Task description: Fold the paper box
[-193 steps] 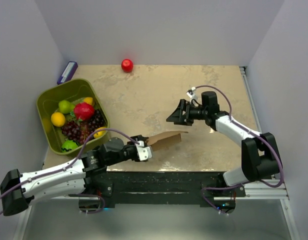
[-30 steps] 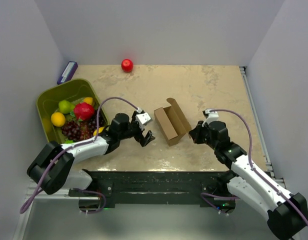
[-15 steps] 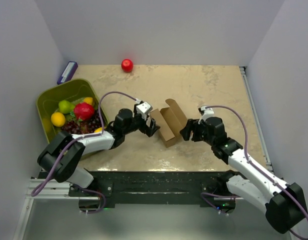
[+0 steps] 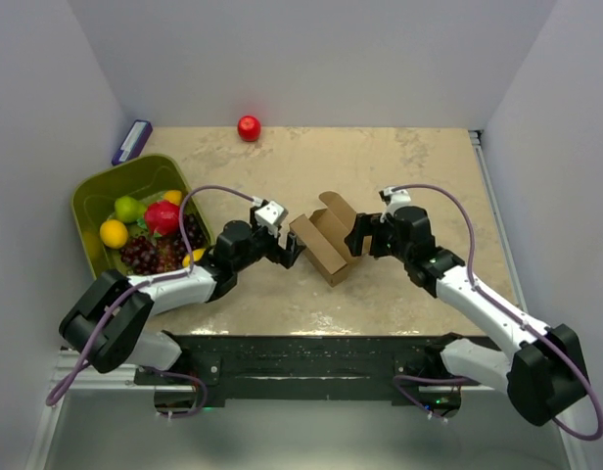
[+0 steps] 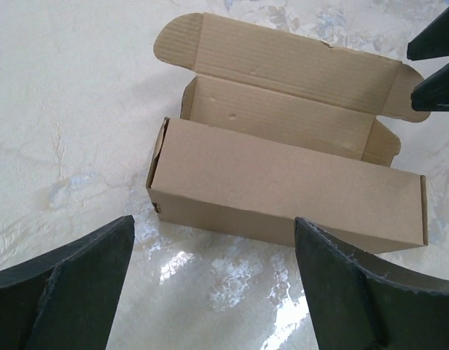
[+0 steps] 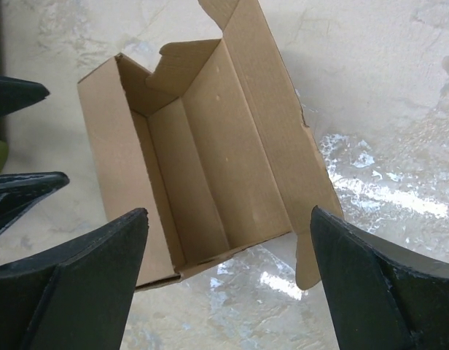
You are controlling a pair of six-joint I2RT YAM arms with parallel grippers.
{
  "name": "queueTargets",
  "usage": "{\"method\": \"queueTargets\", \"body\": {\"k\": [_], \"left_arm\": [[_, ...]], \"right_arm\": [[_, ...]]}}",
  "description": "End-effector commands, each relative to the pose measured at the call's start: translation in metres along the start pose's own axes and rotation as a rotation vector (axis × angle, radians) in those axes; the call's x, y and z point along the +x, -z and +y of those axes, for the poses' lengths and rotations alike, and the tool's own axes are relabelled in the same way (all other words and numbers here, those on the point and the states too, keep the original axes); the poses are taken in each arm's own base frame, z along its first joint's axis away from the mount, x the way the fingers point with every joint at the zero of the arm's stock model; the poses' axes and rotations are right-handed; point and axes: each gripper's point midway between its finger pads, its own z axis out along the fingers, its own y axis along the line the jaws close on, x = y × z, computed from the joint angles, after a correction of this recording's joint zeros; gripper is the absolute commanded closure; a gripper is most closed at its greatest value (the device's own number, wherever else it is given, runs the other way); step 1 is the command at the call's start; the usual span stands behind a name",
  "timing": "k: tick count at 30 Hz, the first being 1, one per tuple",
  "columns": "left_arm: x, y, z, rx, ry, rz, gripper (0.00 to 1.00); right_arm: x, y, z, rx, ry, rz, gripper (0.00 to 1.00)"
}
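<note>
The paper box (image 4: 326, 245) stands on the table as a small brown carton, its top open and its lid flap raised at the back. My left gripper (image 4: 290, 250) is open just left of it, facing its long closed side (image 5: 283, 186) with a strip of bare table between. My left gripper (image 5: 213, 240) holds nothing. My right gripper (image 4: 358, 235) is open at the box's right end. In the right wrist view my right gripper (image 6: 228, 219) straddles the box's open inside (image 6: 210, 160) without touching it.
An olive-green bin (image 4: 91, 191) of fruit sits at the left, just behind my left arm. A red ball (image 4: 249, 127) and a purple block (image 4: 132, 140) lie by the back wall. Walls close in on three sides.
My right gripper has opened a little wider and moved up to the box's right end. My left gripper has opened wider at the box's left side. The box stands a little further back than it was.
</note>
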Motion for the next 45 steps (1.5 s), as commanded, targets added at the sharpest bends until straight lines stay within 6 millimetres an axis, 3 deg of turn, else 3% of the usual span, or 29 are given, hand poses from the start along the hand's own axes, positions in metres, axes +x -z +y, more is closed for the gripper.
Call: {"method": "queueTargets", "body": {"k": [1,5,6,9,15,18,19,26,30,31,34,45], "left_arm": [[-0.006,0.002,0.004,-0.034,0.01,-0.023,0.08],[-0.004,0.007,0.005,-0.042,0.023,-0.018,0.08],[-0.004,0.008,0.005,-0.048,0.026,-0.022,0.08],[-0.002,0.011,0.005,-0.05,0.033,-0.016,0.08],[0.013,0.004,0.002,-0.028,0.063,0.022,0.12],[0.017,0.0,0.002,-0.021,0.068,0.021,0.15],[0.014,-0.002,0.0,-0.014,0.068,0.013,0.16],[0.021,-0.016,-0.005,0.023,0.09,0.011,0.17],[0.024,-0.027,-0.004,0.03,0.092,0.019,0.18],[0.019,-0.03,-0.004,0.031,0.092,0.004,0.18],[0.02,-0.038,-0.002,0.029,0.094,0.004,0.18],[0.033,-0.048,0.001,0.018,0.101,0.033,0.18]], "right_arm": [[-0.028,-0.006,0.014,-0.062,0.027,-0.072,0.05],[-0.042,-0.012,0.006,-0.072,0.032,-0.071,0.03],[-0.053,-0.011,-0.003,-0.065,0.013,-0.089,0.03],[-0.075,-0.017,-0.001,-0.151,0.025,-0.109,0.01],[-0.059,-0.07,-0.016,-0.208,0.092,0.014,0.01],[-0.053,-0.083,-0.015,-0.241,0.106,0.066,0.03],[-0.042,-0.091,-0.018,-0.245,0.096,0.103,0.04],[-0.018,-0.104,-0.031,-0.224,0.109,0.176,0.06],[-0.015,-0.102,-0.02,-0.29,0.094,0.186,0.21],[-0.017,-0.1,-0.017,-0.299,0.092,0.18,0.3],[-0.025,-0.09,-0.007,-0.334,0.097,0.15,0.4],[-0.021,-0.06,0.035,-0.452,0.056,0.129,0.62]]}}
